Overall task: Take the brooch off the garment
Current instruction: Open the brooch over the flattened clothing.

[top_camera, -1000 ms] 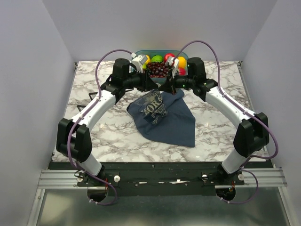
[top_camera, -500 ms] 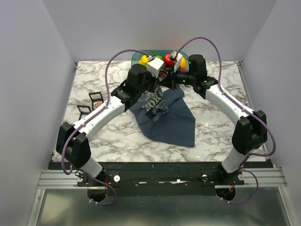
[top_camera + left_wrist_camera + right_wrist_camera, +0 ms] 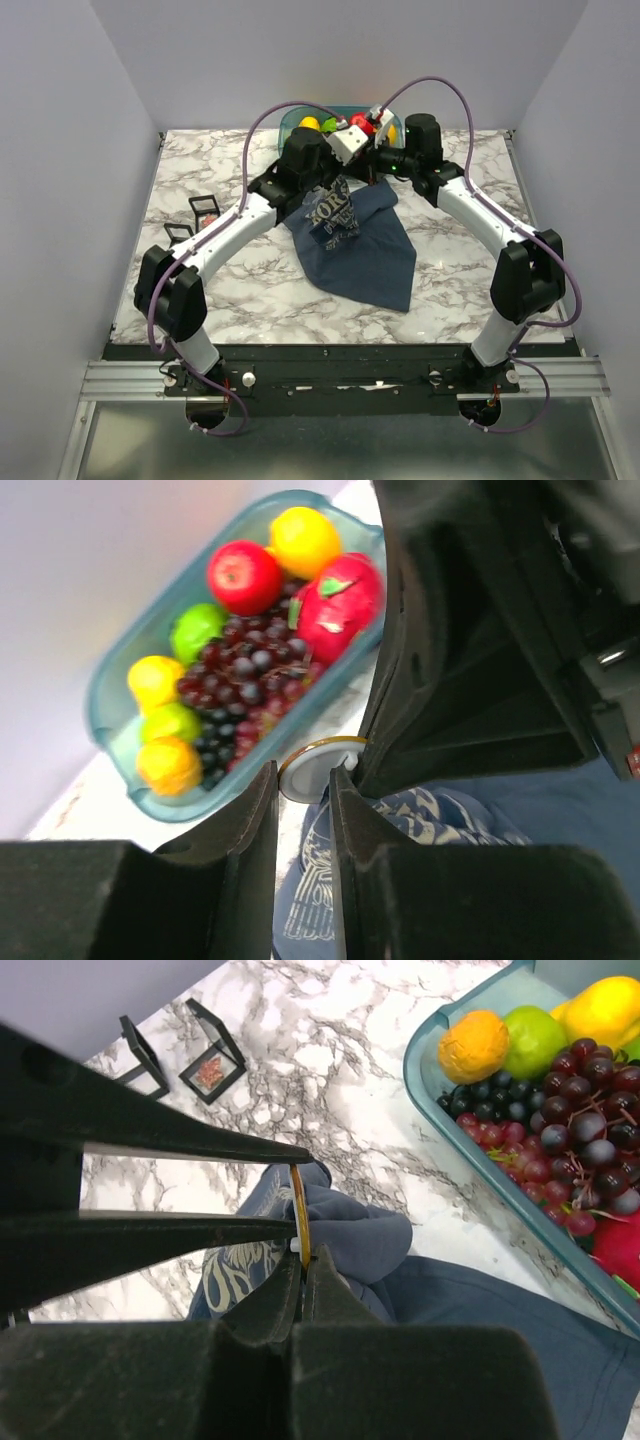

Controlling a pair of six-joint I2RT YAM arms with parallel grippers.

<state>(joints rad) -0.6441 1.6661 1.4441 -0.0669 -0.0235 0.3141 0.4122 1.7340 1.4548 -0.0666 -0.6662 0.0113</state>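
The garment [image 3: 365,250] is a dark slate-blue shirt with a pale print, lying mid-table with its far end lifted. The brooch shows as a small gold-rimmed disc with a white face, edge-on in the right wrist view [image 3: 301,1200] and face-on in the left wrist view [image 3: 312,768]. It is hidden in the top view. My right gripper [image 3: 303,1258] [image 3: 366,172] is shut on the brooch's lower edge, with bunched cloth against it. My left gripper [image 3: 303,780] [image 3: 338,178] is open by a narrow gap, and its fingertips [image 3: 285,1150] reach the brooch from the other side.
A teal tray [image 3: 296,118] of plastic fruit and grapes stands at the table's far edge, just behind both grippers; it also shows in the left wrist view [image 3: 108,695] and the right wrist view [image 3: 420,1070]. Two small black display frames [image 3: 205,208] [image 3: 180,233] stand at the left.
My left gripper has turned nearly in place at the garment's lifted end, beside the right gripper. The garment's far end has been drawn up and back.
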